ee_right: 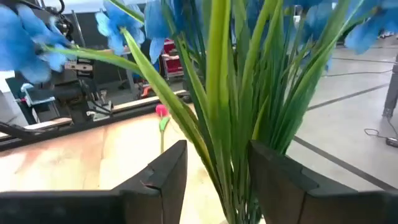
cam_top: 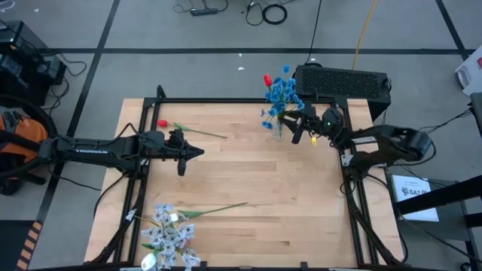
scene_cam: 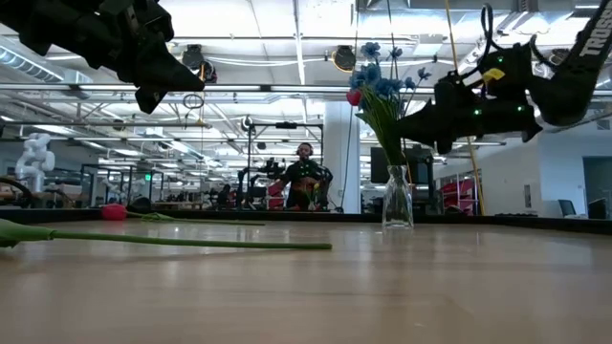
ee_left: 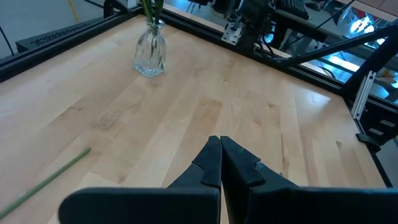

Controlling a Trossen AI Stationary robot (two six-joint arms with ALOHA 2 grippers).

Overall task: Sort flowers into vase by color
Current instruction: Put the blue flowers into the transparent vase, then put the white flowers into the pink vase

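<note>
A clear glass vase (scene_cam: 397,205) stands at the table's far right and holds blue flowers (cam_top: 282,96) and one red bud (cam_top: 267,79). My right gripper (ee_right: 217,177) is open beside the bouquet. Its two fingers stand on either side of the green stems (ee_right: 217,112), above the vase; I cannot see that they touch. My left gripper (cam_top: 197,153) is shut and empty, above the table's left middle. A red flower (cam_top: 162,123) lies on the table at the far left. Pale white-lavender flowers (cam_top: 167,229) lie at the near left, one stem (cam_top: 222,208) pointing right.
A white bud (cam_top: 148,261) lies at the near edge by the pale clusters. A dark metal frame (cam_top: 352,196) runs along the table's sides. A black box (cam_top: 343,81) sits behind the far right corner. Bare wood (cam_top: 271,173) lies in the table's middle.
</note>
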